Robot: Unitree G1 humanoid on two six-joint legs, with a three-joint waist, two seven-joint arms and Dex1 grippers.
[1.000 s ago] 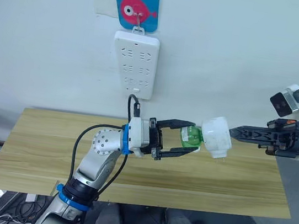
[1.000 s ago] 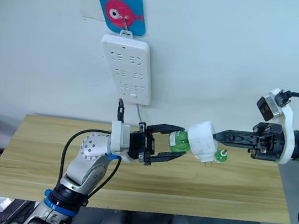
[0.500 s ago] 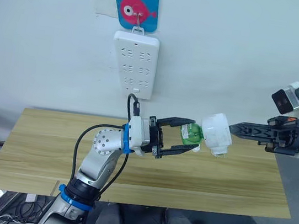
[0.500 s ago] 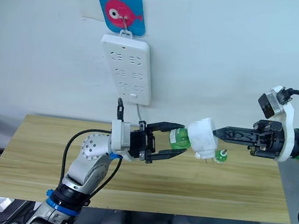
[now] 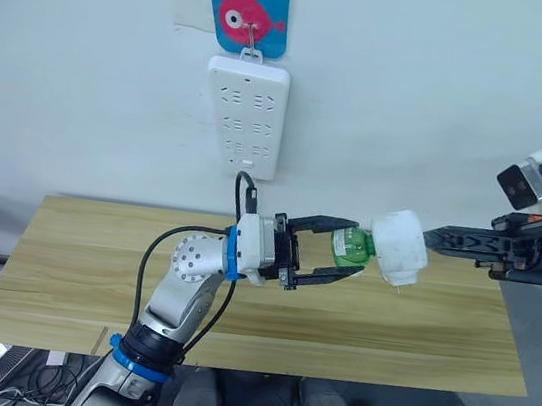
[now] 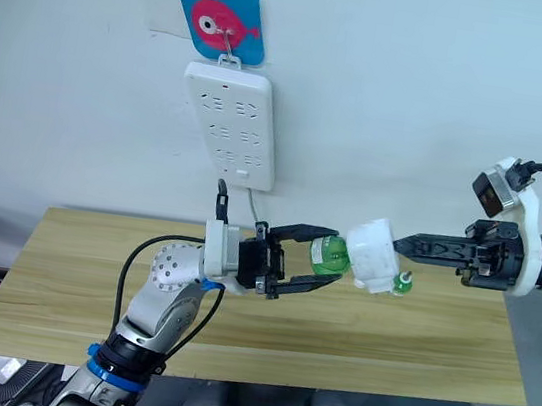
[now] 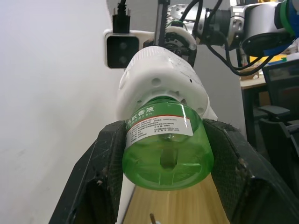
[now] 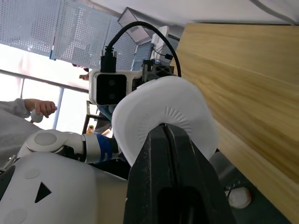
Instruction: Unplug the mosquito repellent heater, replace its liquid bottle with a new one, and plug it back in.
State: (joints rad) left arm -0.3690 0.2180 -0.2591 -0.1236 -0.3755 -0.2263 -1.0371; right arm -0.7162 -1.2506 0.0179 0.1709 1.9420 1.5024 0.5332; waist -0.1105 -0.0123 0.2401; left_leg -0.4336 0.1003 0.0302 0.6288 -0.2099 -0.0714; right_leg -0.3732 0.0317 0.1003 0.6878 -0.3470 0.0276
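Plainly, the main risk is that the green liquid bottle is slipping or cross-threading while it is being twisted against the mosquito repellent heater, since both are being held in mid-air above the wooden counter with nothing beneath to catch them; a loose pinch on the bottle could be dropping the unit, which is hanging well apart from the white power strip on the wall. The left end effector is reaching rightward with its arm bent at the elbow, its two black fingers closing on the sides of the bottle. The right end effector is stretching in horizontally from the right, fingers shut and pushing against the white heater's rounded back. A second small green bottle is sitting on the counter behind.
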